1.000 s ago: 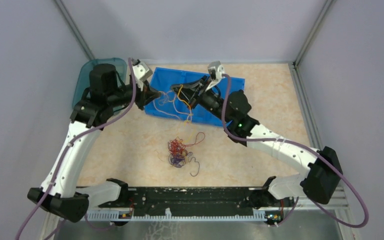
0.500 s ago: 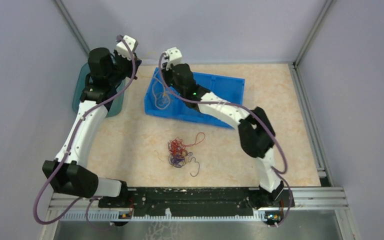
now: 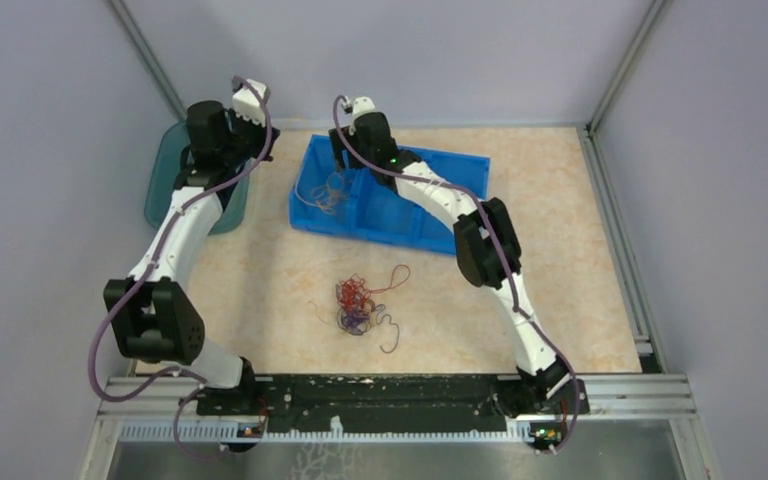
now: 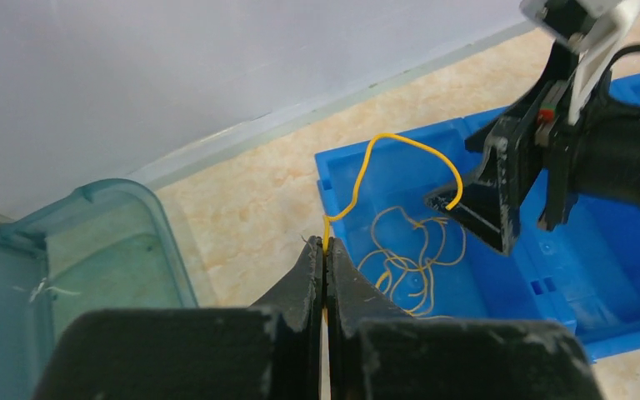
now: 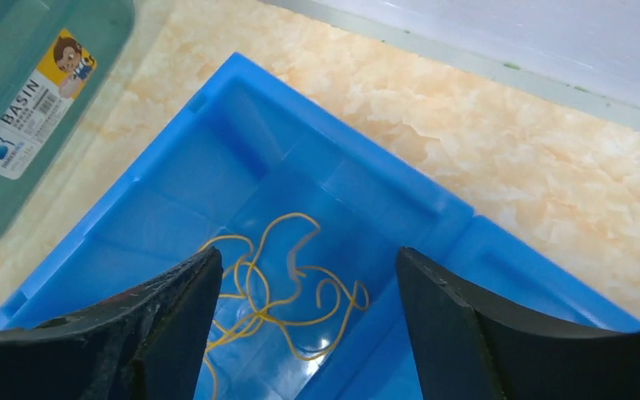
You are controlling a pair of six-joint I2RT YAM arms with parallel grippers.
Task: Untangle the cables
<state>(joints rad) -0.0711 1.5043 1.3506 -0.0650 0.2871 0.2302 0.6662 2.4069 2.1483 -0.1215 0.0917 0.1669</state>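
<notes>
Yellow cable loops [image 5: 283,292] lie in the blue bin [image 5: 433,208], the right end effector [image 5: 308,275] having just opened wide above them. Left end effector [image 4: 324,250] pinches that strand's end; one cable seems freed, while the tangle [image 3: 353,300] waits on the counter [image 3: 560,260].

The table [image 3: 580,260] has a pale, marbled peach top, with walls along the far side and on the left and right. A blue bin [image 3: 465,170] sits on it at the far side, a little left of centre and set askew. A teal basin [image 3: 160,190] stands in the far left corner, near the bin but apart from it. Around the middle lies a tangle of cables [image 3: 355,300] in red, orange and dark colours, with loose strands trailing right and nearward. A black rail [image 3: 380,390] runs along the near edge.
</notes>
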